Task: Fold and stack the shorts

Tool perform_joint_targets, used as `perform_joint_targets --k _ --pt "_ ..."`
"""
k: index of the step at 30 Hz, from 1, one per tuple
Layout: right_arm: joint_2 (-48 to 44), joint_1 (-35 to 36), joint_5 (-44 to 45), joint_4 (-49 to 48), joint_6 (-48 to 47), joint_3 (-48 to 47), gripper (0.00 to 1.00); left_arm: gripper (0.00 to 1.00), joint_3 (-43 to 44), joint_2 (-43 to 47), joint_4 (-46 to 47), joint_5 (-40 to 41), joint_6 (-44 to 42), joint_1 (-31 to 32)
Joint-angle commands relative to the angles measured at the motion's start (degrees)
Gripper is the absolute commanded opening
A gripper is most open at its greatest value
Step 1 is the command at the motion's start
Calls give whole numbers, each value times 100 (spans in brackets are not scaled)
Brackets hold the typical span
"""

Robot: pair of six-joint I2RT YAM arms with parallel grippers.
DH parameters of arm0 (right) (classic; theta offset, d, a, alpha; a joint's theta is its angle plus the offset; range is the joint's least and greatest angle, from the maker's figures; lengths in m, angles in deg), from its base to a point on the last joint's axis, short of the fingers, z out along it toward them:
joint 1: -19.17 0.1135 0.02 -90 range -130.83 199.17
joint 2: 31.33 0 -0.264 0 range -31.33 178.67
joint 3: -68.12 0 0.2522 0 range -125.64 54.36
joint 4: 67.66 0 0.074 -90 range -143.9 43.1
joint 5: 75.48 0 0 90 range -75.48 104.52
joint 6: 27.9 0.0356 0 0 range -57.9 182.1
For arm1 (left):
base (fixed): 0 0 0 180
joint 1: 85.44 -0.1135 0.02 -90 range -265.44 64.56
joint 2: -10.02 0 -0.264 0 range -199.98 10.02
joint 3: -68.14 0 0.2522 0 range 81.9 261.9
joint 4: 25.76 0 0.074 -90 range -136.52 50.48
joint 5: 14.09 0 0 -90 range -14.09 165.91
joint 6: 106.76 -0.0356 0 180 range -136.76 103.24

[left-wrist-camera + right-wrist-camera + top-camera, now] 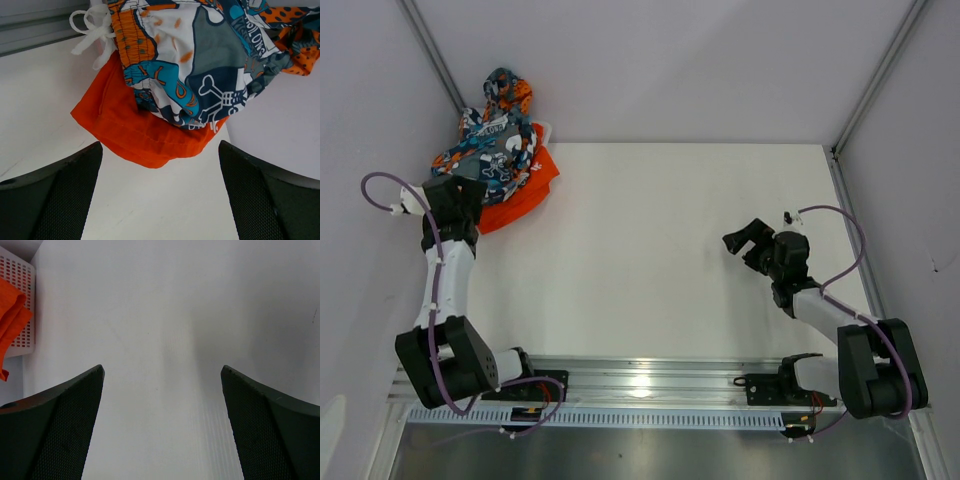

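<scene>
Currently, pickup is pending. My left gripper (160, 146) hangs wide open just short of the heap at the far-left corner of the table (670, 230): printed shorts (200, 60) atop orange shorts (130, 130). Next, advance and pinch the printed pair. My right gripper (162, 371) stands equally wide.

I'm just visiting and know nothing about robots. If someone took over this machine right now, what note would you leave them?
Left pincer: open, empty, facing the near edge of the shorts pile.
Right pincer: open, empty, over the table, away from the cloth.
Things: the printed shorts lie crumpled on top of the orange shorts at the far left corner, in a white mesh basket.
Done: nothing folded yet.
Left: spread and fold each pair, then stack them.
</scene>
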Motion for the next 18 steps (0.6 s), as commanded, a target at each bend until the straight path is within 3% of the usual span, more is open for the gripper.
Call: perform_joint_targets --k 1,13,16,17,18 --pt "49 22 -88 -192 64 -145 99 99 239 -185 208 471 270 -40" --pt "163 30 -141 -279 117 -136 100 92 915 -2064 946 471 736 48" --pt "137 30 -97 -297 91 -110 99 75 1180 -2522 1061 595 745 110" --pt "120 30 -62 -288 91 -101 99 51 1223 -2593 1122 569 693 136" --pt "137 30 -36 -280 73 -93 100 40 1276 -2638 1201 577 658 153"
